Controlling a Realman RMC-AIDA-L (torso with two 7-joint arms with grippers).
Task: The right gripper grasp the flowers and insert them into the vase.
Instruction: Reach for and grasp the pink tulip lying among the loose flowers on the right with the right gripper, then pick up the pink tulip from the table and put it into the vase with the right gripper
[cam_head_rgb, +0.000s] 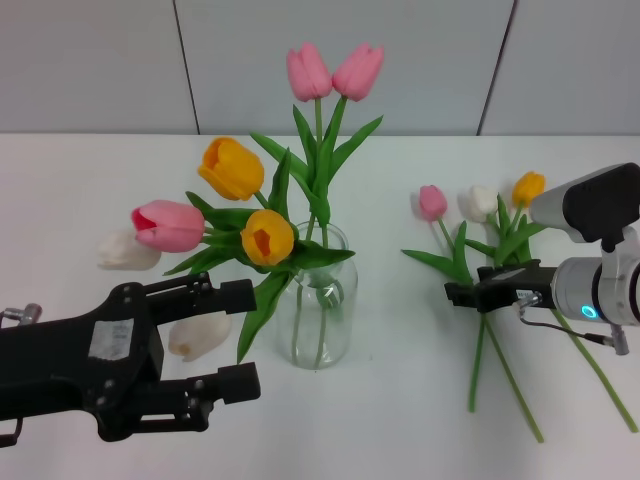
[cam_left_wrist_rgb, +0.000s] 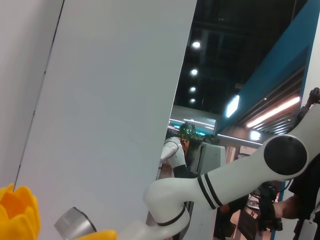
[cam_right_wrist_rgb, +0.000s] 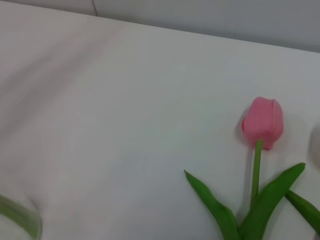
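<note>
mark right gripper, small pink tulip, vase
right gripper (cam_head_rgb: 462, 293): head view, fingertips over the stems.
small pink tulip (cam_right_wrist_rgb: 263, 121): right wrist view, on the bud.
vase (cam_head_rgb: 322, 322): head view, on the glass body.

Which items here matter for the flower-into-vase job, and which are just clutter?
Job:
right gripper, over the stems on the table
pink tulip, lying flat
vase, already holding tulips

Clutter:
left gripper, open, near the vase
white tulip
yellow tulip
</note>
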